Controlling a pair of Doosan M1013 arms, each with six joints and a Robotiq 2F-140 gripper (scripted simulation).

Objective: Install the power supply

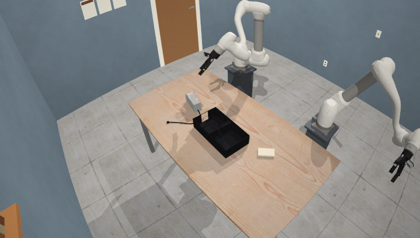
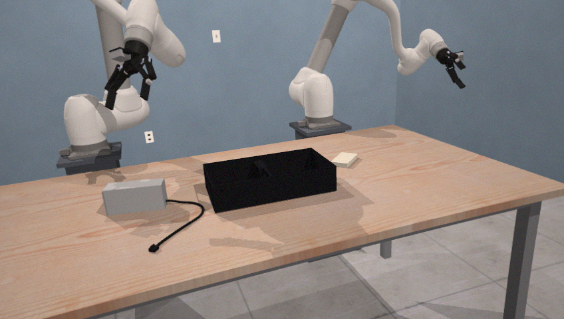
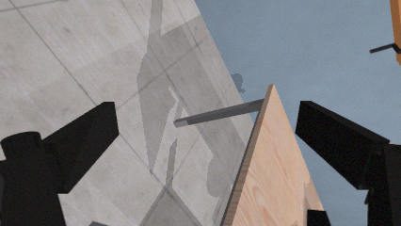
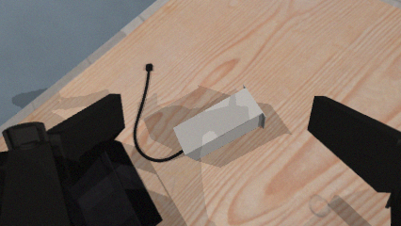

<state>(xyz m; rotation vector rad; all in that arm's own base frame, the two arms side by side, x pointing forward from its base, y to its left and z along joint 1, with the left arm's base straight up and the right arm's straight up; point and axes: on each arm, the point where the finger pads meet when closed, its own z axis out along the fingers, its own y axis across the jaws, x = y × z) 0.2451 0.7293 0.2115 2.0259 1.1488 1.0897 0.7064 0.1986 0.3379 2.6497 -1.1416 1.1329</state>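
Observation:
The grey power supply (image 1: 193, 101) (image 2: 134, 197) (image 4: 218, 122) stands on the table outside the black case (image 1: 238, 147) (image 2: 277, 195), cable end towards the slotted rear panel. Its end plate (image 4: 263, 121) faces away. The black cable (image 1: 180, 122) (image 2: 202, 207) (image 4: 136, 134) curves over the table, and the plug (image 1: 168, 122) (image 2: 153, 247) (image 4: 149, 68) lies outside the case. The inner wall (image 2: 263, 167) is dark; its opening cannot be made out. My right gripper (image 2: 127, 100) (image 4: 216, 112) is open and empty, high above the supply's side. My left gripper (image 1: 393, 175) (image 2: 461, 76) (image 3: 207, 118) is open and empty, beyond the table's end.
A cream block (image 1: 266, 152) (image 2: 345, 159) lies on the table (image 1: 283, 200) (image 2: 455, 169) beyond the case's far end from the supply, apart from supply and cable. The case's walls stand up between the supply and this block. The plug lies towards the long table edge opposite the arms.

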